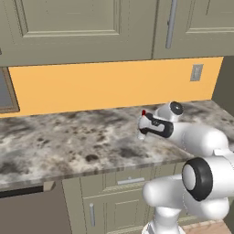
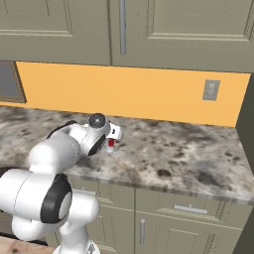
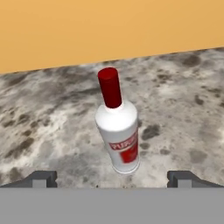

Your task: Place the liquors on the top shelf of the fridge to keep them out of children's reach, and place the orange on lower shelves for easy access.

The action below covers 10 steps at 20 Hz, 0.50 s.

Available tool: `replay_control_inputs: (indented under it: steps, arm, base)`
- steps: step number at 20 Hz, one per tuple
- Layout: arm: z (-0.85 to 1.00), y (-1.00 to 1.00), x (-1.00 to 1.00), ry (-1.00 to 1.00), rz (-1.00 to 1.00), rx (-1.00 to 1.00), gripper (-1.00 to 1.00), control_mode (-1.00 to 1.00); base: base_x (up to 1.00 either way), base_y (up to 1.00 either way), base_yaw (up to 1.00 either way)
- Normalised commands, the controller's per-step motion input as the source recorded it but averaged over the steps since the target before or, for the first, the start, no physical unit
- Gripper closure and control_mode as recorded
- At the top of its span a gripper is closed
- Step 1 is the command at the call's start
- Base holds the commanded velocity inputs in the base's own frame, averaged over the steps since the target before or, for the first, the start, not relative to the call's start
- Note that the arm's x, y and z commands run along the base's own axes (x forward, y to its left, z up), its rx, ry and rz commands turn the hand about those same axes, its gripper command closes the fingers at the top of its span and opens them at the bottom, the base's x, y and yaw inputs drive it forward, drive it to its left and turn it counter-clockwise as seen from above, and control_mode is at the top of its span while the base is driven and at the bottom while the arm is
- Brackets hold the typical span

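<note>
Mottled grey-and-brown stone, veined with dark blotches, makes up the counter (image 3: 183,113); its surface looks polished and its front edge is rounded. One liquor bottle (image 3: 119,131) stands upright on it, about midway between the front and back of the slab, with bare stone between it and the flat orange wall (image 3: 109,26). In the hand view the bottle reads as pale, almost white glass with a cylindrical body, rounded shoulders and a narrow neck under a tall, glossy red cap (image 3: 110,86). A label wraps the lower body: a red banner with white capital letters, slanted; only something like "PUR" can be made out, the rest curving out of sight, and a red block below it is too small to read.

From the two base views little of the bottle shows past the arm: the red cap tip beside the hand in the left one, a red patch by the hand in the right one.

Dark and blocky, the two finger tips of the gripper (image 3: 112,178) stand wide apart at the bottom of the hand view, one on each side of the bottle's base, touching nothing. The bottle sits just ahead of them, roughly centred in the gap.

Beige panelled cupboards (image 1: 82,27) with a brushed-metal bar handle (image 1: 171,23) hang above the orange wall, and a grey outlet plate (image 2: 211,90) is set into it near the right end of the counter. Matching beige drawers and doors (image 2: 188,218) with small metal pulls sit below the counter's front edge.
</note>
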Motion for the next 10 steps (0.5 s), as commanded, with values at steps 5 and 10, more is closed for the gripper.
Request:
replay_control_inputs:
  steps: [5, 10]
  arm:
    - [-0.12, 0.00, 0.31, 0.00, 0.00, 0.00, -1.00, -1.00]
    - [-0.13, 0.00, 0.30, 0.00, 0.01, 0.00, -1.00, -1.00]
  base:
    - [0.00, 0.00, 0.00]
    - [0.00, 0.00, 0.00]
